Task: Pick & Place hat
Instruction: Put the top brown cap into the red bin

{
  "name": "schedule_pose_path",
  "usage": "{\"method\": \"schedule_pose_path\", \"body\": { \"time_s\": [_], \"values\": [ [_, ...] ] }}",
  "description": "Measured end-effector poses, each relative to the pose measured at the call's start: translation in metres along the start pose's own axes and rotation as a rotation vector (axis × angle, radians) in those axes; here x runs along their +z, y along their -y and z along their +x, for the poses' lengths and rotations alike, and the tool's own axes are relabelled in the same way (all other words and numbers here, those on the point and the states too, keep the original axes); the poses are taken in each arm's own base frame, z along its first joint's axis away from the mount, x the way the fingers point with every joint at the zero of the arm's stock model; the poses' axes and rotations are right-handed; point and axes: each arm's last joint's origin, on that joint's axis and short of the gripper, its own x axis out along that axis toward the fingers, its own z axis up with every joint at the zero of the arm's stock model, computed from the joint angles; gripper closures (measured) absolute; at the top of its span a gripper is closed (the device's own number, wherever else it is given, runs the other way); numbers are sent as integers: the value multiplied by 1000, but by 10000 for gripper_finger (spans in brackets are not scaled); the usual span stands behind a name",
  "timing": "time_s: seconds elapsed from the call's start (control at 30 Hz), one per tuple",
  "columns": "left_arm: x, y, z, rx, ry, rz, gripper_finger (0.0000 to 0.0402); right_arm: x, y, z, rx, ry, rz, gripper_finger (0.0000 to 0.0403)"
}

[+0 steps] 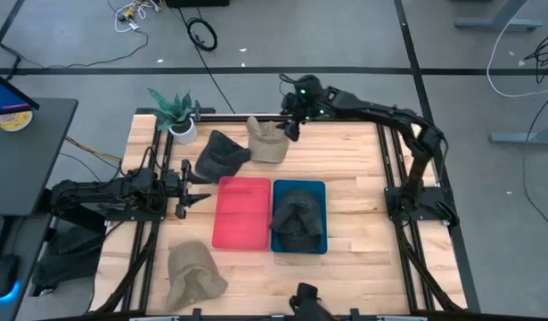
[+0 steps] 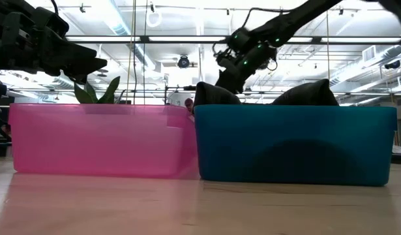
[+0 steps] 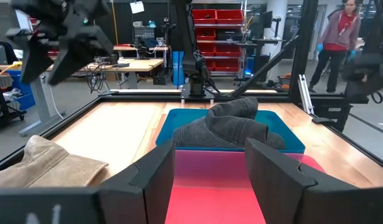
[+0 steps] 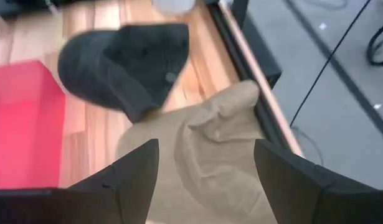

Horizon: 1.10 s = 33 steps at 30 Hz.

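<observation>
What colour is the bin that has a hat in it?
Blue bin, holding a dark hat; the high view shows it best.

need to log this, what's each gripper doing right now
left gripper: open, empty, facing the pink bin.
right gripper: open, empty, above the tan hat.

Right end effector (image 1: pixel 290 127) held at far counter (image 1: pixel 354 192) edge, fingers spread wide. Left end effector (image 1: pixel 199 185) drawn back at left edge, held level, apparently open.
</observation>
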Motion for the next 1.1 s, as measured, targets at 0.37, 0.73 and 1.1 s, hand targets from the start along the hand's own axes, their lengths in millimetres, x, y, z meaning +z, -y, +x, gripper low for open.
{"method": "schedule_pose_path", "body": {
  "time_s": [0.37, 0.73, 1.1],
  "values": [
    [0, 0, 0, 0, 0, 0, 204, -10, 15, 61, 64, -191, 16, 138],
    [0, 0, 0, 0, 0, 0, 204, -20, 16, 93, 149, -299, 24, 138],
    [0, 0, 0, 1, 0, 0, 204, -29, 8, 110, 150, -340, -8, 148]
  ]
}}
